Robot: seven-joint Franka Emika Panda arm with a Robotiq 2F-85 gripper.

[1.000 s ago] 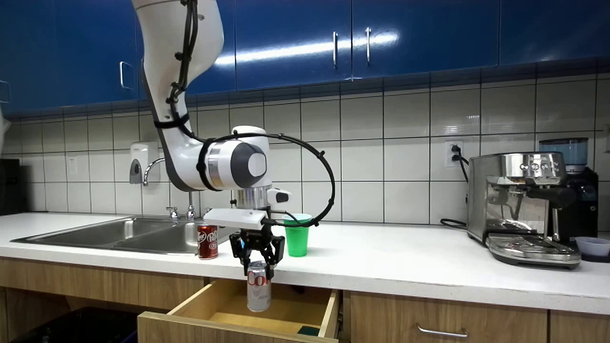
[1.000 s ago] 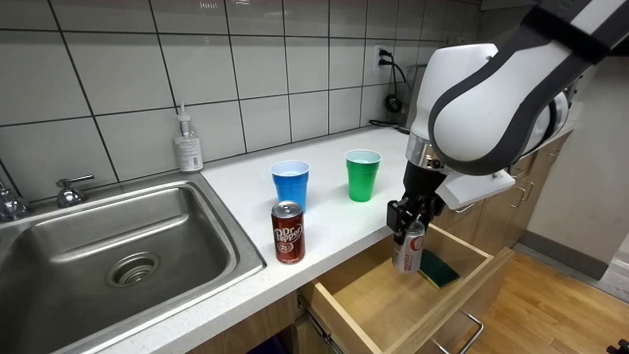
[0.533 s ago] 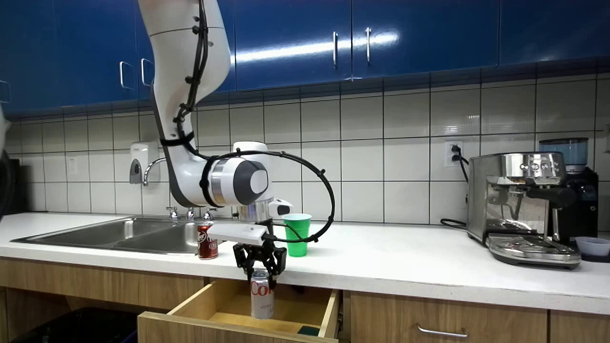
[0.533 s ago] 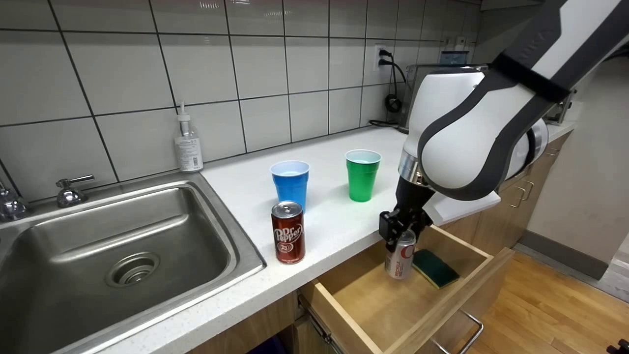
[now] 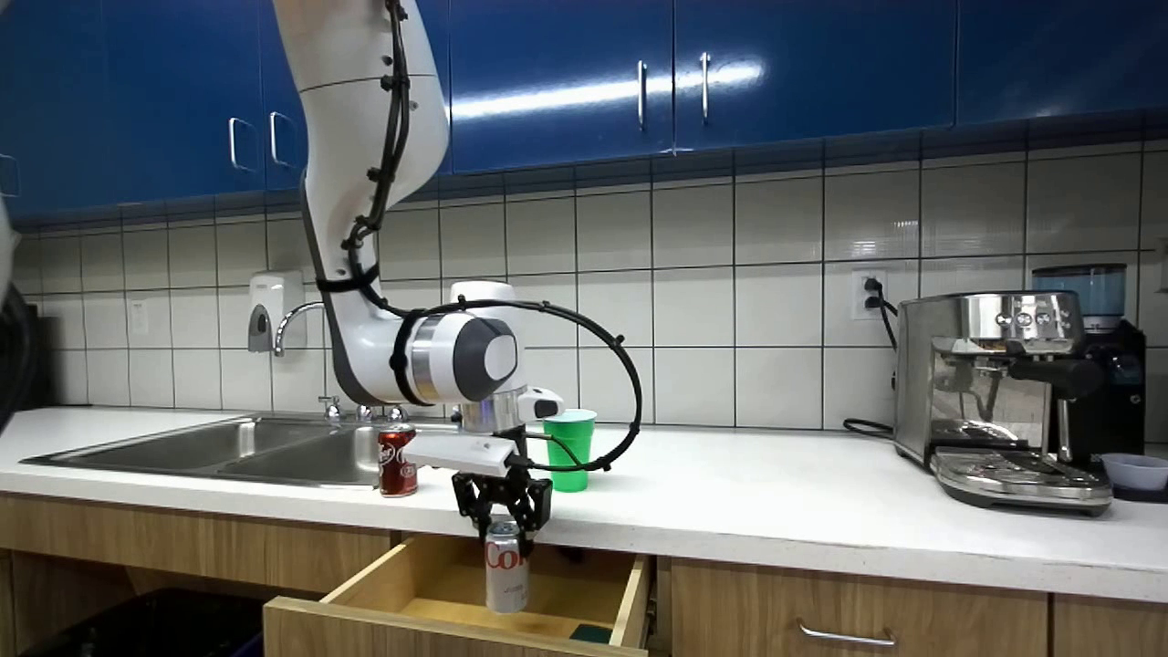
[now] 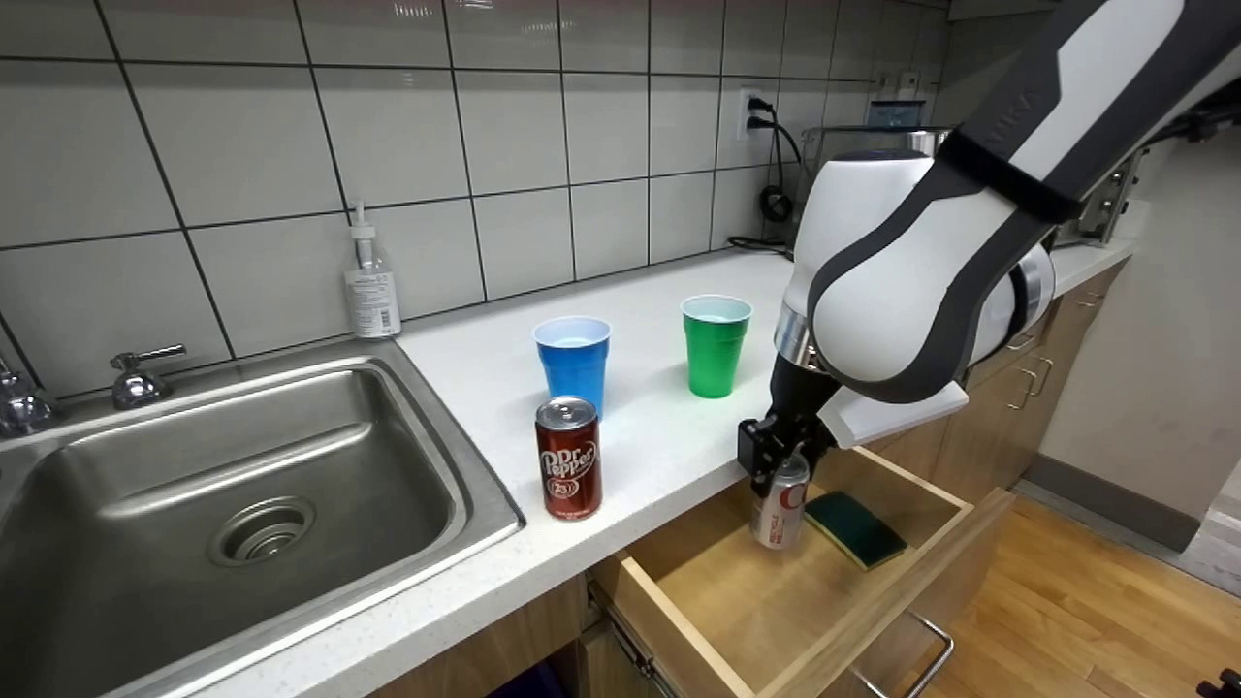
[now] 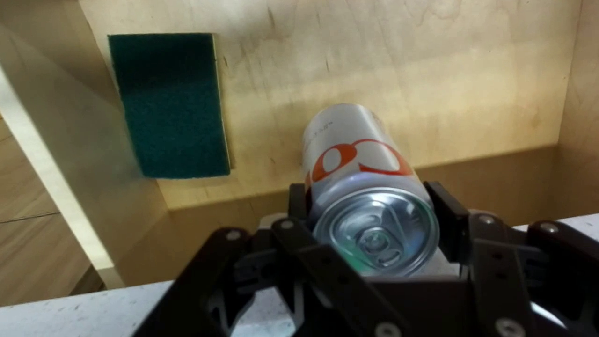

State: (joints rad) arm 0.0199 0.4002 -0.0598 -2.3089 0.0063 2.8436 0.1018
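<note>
My gripper [image 5: 504, 537] is shut on a silver Diet Coke can [image 5: 506, 579]. Its fingers clasp the can near the top from both sides, also in the wrist view [image 7: 367, 206], where the lid and red letters of the can [image 7: 351, 154] show. The can hangs close to upright within the open wooden drawer [image 6: 902, 601]. I cannot tell whether its base touches the drawer floor. A dark green sponge [image 7: 171, 107] lies flat on the drawer floor beside the can. It also shows in an exterior view [image 6: 853, 528].
A Dr Pepper can [image 6: 569, 460], a blue cup [image 6: 574, 359] and a green cup [image 6: 715, 349] stand on the white counter [image 5: 776, 493]. A steel sink [image 6: 242, 456] is set in the counter. A coffee machine [image 5: 995, 401] stands farther along it.
My gripper has moved down with the Diet Coke can, deeper into the drawer, and shifted slightly toward the counter. The drawer, sponge, cups and Dr Pepper can have not moved.
</note>
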